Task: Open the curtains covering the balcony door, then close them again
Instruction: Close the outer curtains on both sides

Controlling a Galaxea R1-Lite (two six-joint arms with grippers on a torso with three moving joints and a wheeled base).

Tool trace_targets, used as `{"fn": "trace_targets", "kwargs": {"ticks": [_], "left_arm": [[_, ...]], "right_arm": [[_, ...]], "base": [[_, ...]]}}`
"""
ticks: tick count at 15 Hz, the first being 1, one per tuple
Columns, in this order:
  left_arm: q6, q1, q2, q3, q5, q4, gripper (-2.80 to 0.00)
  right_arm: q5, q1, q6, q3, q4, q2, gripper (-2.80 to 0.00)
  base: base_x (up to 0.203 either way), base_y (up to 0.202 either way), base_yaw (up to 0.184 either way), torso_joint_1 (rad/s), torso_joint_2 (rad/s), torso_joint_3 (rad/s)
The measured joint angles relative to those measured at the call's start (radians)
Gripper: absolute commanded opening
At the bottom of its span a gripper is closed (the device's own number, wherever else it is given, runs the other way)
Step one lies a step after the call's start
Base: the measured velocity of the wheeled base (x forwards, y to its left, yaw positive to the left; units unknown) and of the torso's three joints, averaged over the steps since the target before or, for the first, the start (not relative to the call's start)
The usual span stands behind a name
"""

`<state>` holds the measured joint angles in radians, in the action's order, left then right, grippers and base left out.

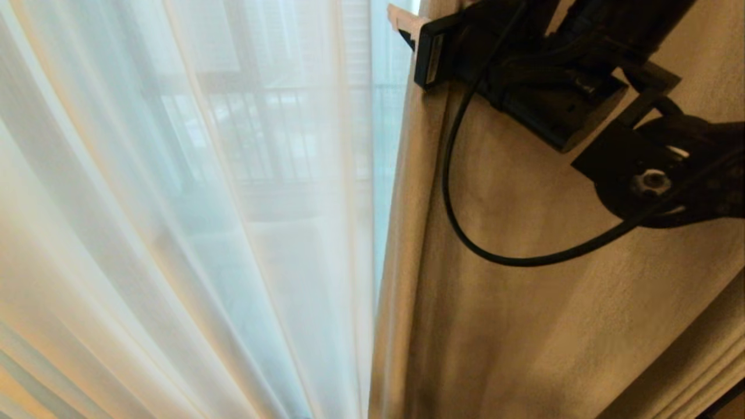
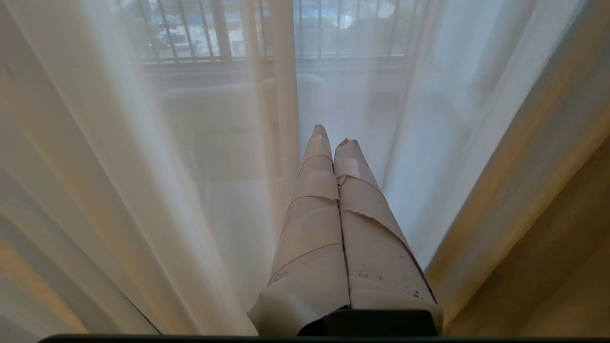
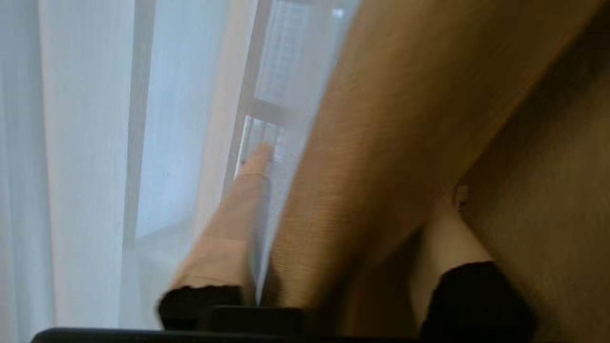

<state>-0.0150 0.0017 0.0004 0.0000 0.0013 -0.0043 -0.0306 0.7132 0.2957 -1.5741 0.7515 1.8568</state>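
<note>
A thick beige curtain (image 1: 553, 302) hangs on the right and a thin white sheer (image 1: 174, 233) on the left. My right gripper (image 1: 416, 23) is at the beige panel's inner edge, high up. In the right wrist view my right gripper (image 3: 360, 171) is open. The beige fold (image 3: 381, 143) lies between its taped fingers (image 3: 243, 200) without being pinched. My left gripper (image 2: 332, 136) is shut on nothing and points at the sheer (image 2: 143, 190). The balcony door's frame (image 3: 135, 119) shows dimly through the sheer.
A black cable (image 1: 465, 227) loops down from my right arm (image 1: 582, 87) across the beige panel. Railing bars (image 2: 190, 33) show faintly beyond the glass. More beige fabric (image 2: 548, 214) hangs beside my left gripper.
</note>
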Motion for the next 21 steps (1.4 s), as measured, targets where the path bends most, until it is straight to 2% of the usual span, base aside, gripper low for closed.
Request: {"fn": "trace_targets", "kwargs": {"ticks": [7, 17, 21], "left_arm": [[0.0, -0.001, 0.0, 0.0, 0.0, 0.0, -2.8], [0.0, 0.0, 0.0, 0.0, 0.0, 0.0, -2.8], [0.0, 0.0, 0.0, 0.0, 0.0, 0.0, -2.8]], "right_arm": [[0.0, 0.0, 0.0, 0.153, 0.008, -0.163, 0.0], [-0.002, 0.0, 0.001, 0.633, 0.008, -0.586, 0.0], [-0.002, -0.015, 0.001, 0.782, 0.013, -0.732, 0.0]], "base": [[0.0, 0.0, 0.0, 0.0, 0.0, 0.0], [0.0, 0.0, 0.0, 0.0, 0.0, 0.0], [0.0, 0.0, 0.0, 0.0, 0.0, 0.0]]}}
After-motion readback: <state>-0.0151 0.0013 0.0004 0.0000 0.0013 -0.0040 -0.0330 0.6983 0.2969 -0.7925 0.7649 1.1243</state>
